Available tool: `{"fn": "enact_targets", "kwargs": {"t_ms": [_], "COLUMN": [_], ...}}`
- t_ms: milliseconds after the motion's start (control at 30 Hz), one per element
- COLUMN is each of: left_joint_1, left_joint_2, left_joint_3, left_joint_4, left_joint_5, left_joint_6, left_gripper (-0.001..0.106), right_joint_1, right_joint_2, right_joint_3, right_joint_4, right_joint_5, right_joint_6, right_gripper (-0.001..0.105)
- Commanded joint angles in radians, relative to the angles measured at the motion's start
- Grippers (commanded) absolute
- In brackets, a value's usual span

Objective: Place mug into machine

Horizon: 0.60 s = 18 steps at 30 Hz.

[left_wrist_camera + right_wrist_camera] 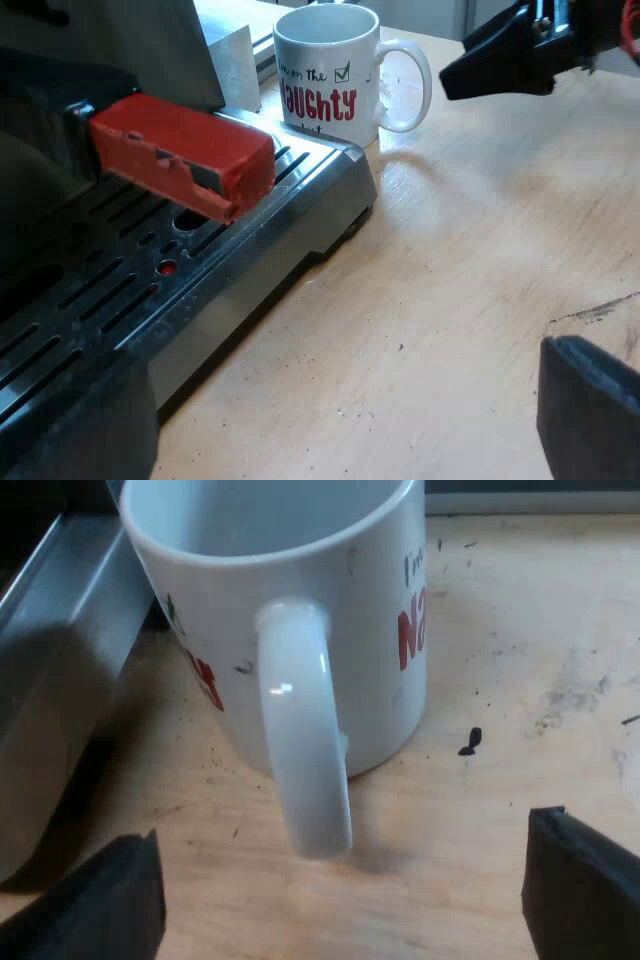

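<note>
DESK: Where does the mug stand?

WIRE: The white mug (325,70), lettered in red and green, stands upright on the wooden table (460,290). It is just beside the corner of the metal drip tray (130,290) of the machine (140,50) — on the table, not on the tray. The mug's handle (305,760) points away from the machine.

DESK: And the right gripper?

WIRE: The right gripper (340,905) hangs low over the table, its two black fingers spread wide and gripping nothing. The mug's handle sits just ahead of the gap between them, touched by neither. In the left wrist view that gripper is near the handle but apart from it.

DESK: The left one?

WIRE: The left gripper (340,430) is at the drip tray's edge, fingers also spread and empty — one over the bare table, the other over the tray's slotted grate.

DESK: Anything else worth a line?

WIRE: The red end (185,155) of the holder's handle juts out above the tray, near the mug. A dark crumb (470,742) lies on the table close to the mug's base.
</note>
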<state>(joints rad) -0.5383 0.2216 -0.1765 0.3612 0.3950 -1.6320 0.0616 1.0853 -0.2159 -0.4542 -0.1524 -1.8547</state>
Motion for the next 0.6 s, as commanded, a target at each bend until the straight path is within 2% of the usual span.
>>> {"fn": "enact_targets", "kwargs": {"t_ms": [33,167,600], "left_joint_1": [-0.005,-0.005,-0.005], "left_joint_2": [0.003,0.003,0.003], "left_joint_3": [-0.003,-0.003,-0.003], "left_joint_4": [-0.017,-0.017,-0.017], "left_joint_5": [0.005,0.005,0.005], "left_joint_6": [0.0,0.0,0.0], "left_gripper": [0.078,0.078,0.078], "right_joint_1": [0.003,0.003,0.003], "right_joint_2": [0.041,0.152,0.355], "right_joint_3": [-0.004,-0.029,-0.154], "right_joint_4": [-0.076,-0.149,-0.179], "right_joint_5": [-0.01,-0.01,-0.01], "right_joint_6": [0.001,0.038,0.037], "right_gripper": [0.074,0.074,0.074]}}
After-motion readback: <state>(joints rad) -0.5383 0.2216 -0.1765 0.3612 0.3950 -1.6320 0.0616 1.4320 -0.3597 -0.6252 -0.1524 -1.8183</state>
